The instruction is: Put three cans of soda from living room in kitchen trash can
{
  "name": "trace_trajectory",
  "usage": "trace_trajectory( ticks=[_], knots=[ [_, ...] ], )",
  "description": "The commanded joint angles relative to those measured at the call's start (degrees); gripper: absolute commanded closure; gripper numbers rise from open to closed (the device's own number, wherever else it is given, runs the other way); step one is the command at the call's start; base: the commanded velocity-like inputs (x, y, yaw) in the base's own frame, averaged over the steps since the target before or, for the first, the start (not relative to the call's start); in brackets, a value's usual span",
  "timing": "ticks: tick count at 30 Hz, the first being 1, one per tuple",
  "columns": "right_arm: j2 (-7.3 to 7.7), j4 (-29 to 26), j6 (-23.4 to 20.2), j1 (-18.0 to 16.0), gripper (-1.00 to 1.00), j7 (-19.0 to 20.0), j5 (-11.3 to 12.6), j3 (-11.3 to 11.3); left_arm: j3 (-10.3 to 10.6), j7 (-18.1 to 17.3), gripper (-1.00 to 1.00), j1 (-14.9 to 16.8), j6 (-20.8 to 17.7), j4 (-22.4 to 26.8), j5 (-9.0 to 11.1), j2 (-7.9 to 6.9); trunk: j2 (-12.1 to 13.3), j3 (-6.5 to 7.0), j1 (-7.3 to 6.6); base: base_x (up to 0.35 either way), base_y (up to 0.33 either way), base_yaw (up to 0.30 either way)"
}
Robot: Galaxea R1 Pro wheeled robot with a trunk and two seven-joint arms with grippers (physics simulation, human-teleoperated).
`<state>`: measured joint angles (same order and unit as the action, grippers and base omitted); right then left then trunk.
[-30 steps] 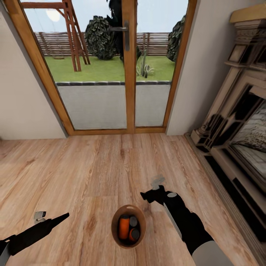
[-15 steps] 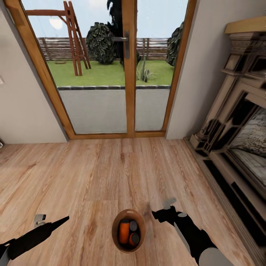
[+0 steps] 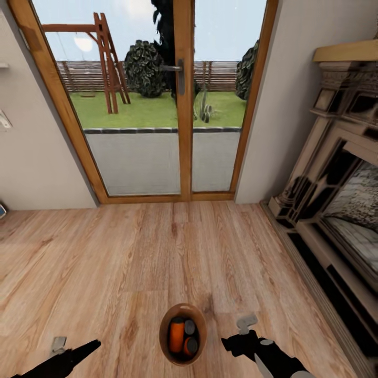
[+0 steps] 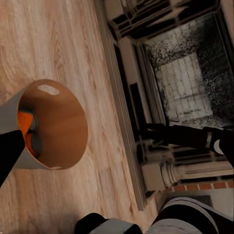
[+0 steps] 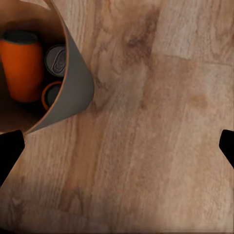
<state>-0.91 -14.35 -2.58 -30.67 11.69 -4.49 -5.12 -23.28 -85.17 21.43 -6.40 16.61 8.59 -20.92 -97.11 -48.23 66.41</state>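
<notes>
Where the light wood plank floor (image 3: 157, 252) met the far wall, tall wood-framed glass doors (image 3: 184, 100) looked out on a green lawn, a wooden climbing frame and dark shrubs before a slatted fence. A carved stone-coloured fireplace surround (image 3: 336, 173) ran along the right side of the head view, its pale brick back showing inside the opening.

Low in the middle of that view stood the round tapered bin, grey outside and coppery-brown inside (image 3: 182, 334), upright on the floor. Three small orange drink cans with grey metal tops (image 3: 182, 335) sat inside it: one lay lengthwise, two showed their round ends. The right wrist view showed the same cans (image 5: 36, 68) against the bin's brown inner wall (image 5: 73, 83). In the left wrist view the bin (image 4: 58, 126) showed its oval handle cut-out near the rim, with orange visible inside at one edge.

The left gripper (image 3: 65, 357) hovered near the floor, well to the left of the bin, dark and pointed; whether its fingers were spread or closed could not be told. The right gripper (image 3: 245, 336) sat just to the right of the bin, apart from it. In the right wrist view its two dark fingertips (image 5: 9, 146) stood at opposite edges of the frame, spread wide with bare floor between, holding nothing.
</notes>
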Motion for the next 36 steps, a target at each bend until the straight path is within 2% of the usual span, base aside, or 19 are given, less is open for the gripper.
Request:
trace_trajectory(
  ticks=[1, 2, 3, 9, 11, 16, 22, 27, 28, 29, 30, 31, 36],
  knots=[
    [0.00, 0.94, 0.85, 0.00, -1.00, 0.00, 0.00, 0.01, -0.01, 0.00, -1.00, 0.01, 0.83, -0.92, -1.04, 0.00, 0.42, 0.29, -0.23, 0.000, 0.000, 0.000],
    [0.00, 1.28, 1.14, 0.00, -1.00, 0.00, 0.01, -0.01, -0.01, 0.00, -1.00, 0.01, 1.21, -1.39, -1.46, 0.00, 0.82, 0.56, -0.45, 0.000, 0.000, 0.000],
    [-0.03, 2.10, 1.72, 0.02, -1.00, 0.00, 0.01, 0.01, -0.01, 0.02, -1.00, 0.01, 3.32, -3.44, -2.37, 0.00, 1.22, 0.83, -0.67, 0.000, 0.000, 0.000],
    [-0.11, 5.36, 2.34, 0.02, -1.00, 0.01, 0.07, 0.01, -0.01, 0.14, -1.00, 0.02, 8.32, -8.54, -3.65, 0.00, 3.63, 2.48, -1.98, 0.000, 0.000, 0.000],
    [-0.13, 6.27, 2.43, 0.06, -1.00, 0.00, 0.09, 0.02, -0.01, 0.21, -1.00, 0.02, 11.69, -11.20, -6.58, 0.00, 4.43, 3.03, -2.42, 0.000, 0.000, 0.000],
    [-0.16, 7.95, 2.56, 0.25, -1.00, 0.00, 0.09, -0.01, -0.01, 0.34, -1.00, -0.02, 13.92, -13.28, -10.08, 0.06, 6.43, 4.40, -3.52, 0.000, 0.000, 0.000],
    [-0.15, 10.74, 5.11, 0.58, -1.00, 0.00, 0.07, 0.01, -0.01, 1.22, -1.00, -0.98, 15.50, -14.18, -11.75, 0.24, 8.84, 6.05, -4.84, 0.000, 0.000, 0.000],
    [-0.15, 12.43, 6.98, 1.08, -1.00, -0.07, 0.03, 0.00, 0.68, 4.98, -1.00, -1.35, 15.99, -14.31, -12.82, 1.31, 10.85, 7.42, -5.94, 0.000, 0.000, 0.000],
    [-0.15, 12.57, 7.12, 1.13, -1.00, -0.07, 0.03, -0.01, 0.83, 5.99, -1.00, -1.37, 16.02, -14.31, -13.31, 1.62, 11.25, 7.69, -6.16, 0.000, 0.000, 0.000],
    [-0.18, 12.77, 7.32, 1.20, -1.00, -0.08, 0.02, -0.03, 1.03, 8.25, -1.00, -1.41, 16.07, -14.34, -14.62, 2.13, 11.65, 7.97, -6.38, 0.000, 0.000, 0.000],
    [-0.18, 12.77, 7.32, 1.20, -1.00, -0.08, 0.02, -0.03, 1.03, 8.25, -1.00, -1.41, 16.07, -14.34, -14.62, 2.13, 12.05, 8.24, -6.60, 0.000, 0.000, 0.000],
    [-0.18, 12.89, 7.45, 1.24, -1.00, -0.09, 0.02, -0.03, 1.16, 10.16, -1.00, -1.43, 16.10, -14.37, -15.97, 2.61, 12.45, 8.52, -6.82, 0.000, 0.000, 0.000],
    [-0.16, 13.06, 7.62, 1.30, -1.00, -0.09, 0.01, -0.02, 1.34, 12.77, -1.00, -1.47, 16.15, -14.40, -18.17, 4.01, 14.46, 9.89, -7.91, 0.000, 0.000, 0.000]
  ],
)
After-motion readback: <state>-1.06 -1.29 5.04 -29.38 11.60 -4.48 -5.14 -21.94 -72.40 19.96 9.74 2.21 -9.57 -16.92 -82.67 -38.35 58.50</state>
